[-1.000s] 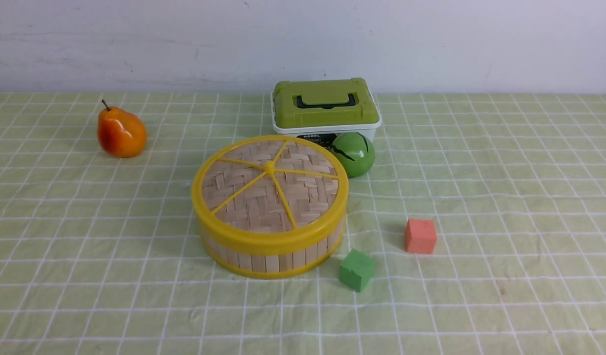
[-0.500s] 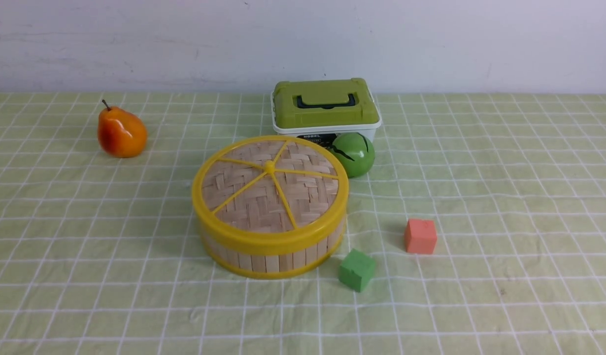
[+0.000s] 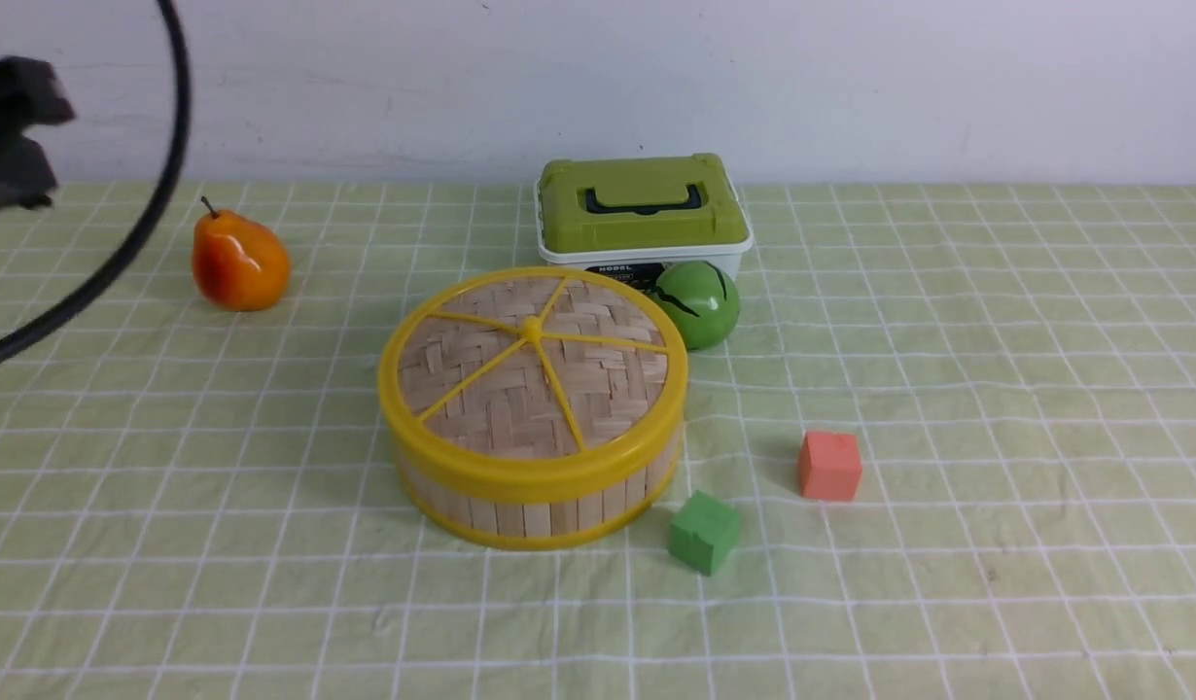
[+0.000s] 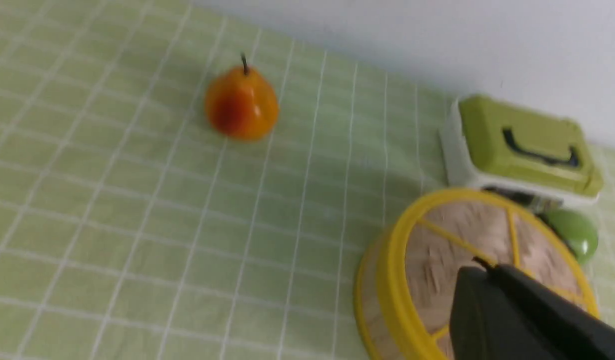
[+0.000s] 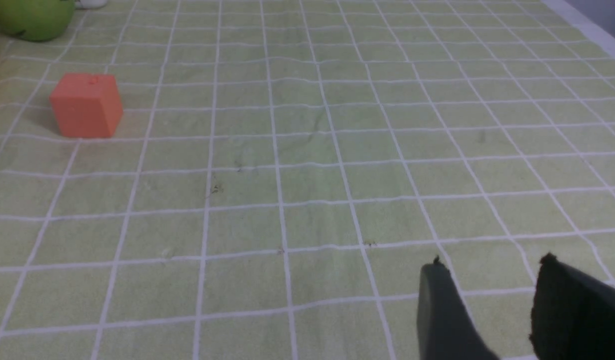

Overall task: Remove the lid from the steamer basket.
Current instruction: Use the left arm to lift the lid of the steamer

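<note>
Lid sitting on steamer basket, mid-desk. Left fingers hovering apart, pressed together, empty; right fingers parted, empty. Likely reaching step; next calling for spreading left fingers around knob.

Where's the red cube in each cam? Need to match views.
Front: red cube sits right of the steamer basket, apart from it.
Left wrist: not in it.
Right wrist: red cube lies nearer the camera than the green ball.
Shared landmark: the green ball, in all three views; it sits beside the green-topped box in front and left wrist.
</note>
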Available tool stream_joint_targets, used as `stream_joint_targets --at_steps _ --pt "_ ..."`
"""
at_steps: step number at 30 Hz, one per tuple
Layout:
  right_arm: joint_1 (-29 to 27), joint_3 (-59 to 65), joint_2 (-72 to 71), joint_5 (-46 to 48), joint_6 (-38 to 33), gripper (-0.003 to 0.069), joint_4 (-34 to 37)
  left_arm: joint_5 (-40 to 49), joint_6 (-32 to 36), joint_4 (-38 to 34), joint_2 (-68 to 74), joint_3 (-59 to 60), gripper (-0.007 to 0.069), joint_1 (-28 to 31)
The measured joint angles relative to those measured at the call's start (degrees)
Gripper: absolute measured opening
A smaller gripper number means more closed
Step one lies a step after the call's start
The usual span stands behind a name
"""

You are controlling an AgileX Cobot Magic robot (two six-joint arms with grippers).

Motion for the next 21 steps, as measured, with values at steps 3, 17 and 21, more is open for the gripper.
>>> stream_joint_targets --at_steps 3,17,21 --pt "0.0 0.0 0.0 0.0 0.0 0.0241 0.0 9.0 9.4 -10.0 7.5 -4.4 -0.0013 0.0" --pt "0.0 0.0 0.0 0.0 0.0 0.0241 0.0 29.5 15.2 -12.0 34.5 -34.6 -0.0013 -11.0" --pt "0.0 0.0 0.0 0.0 0.0 0.0241 0.0 31.3 12.5 -3.5 41.4 -44.1 -0.0007 -16.6"
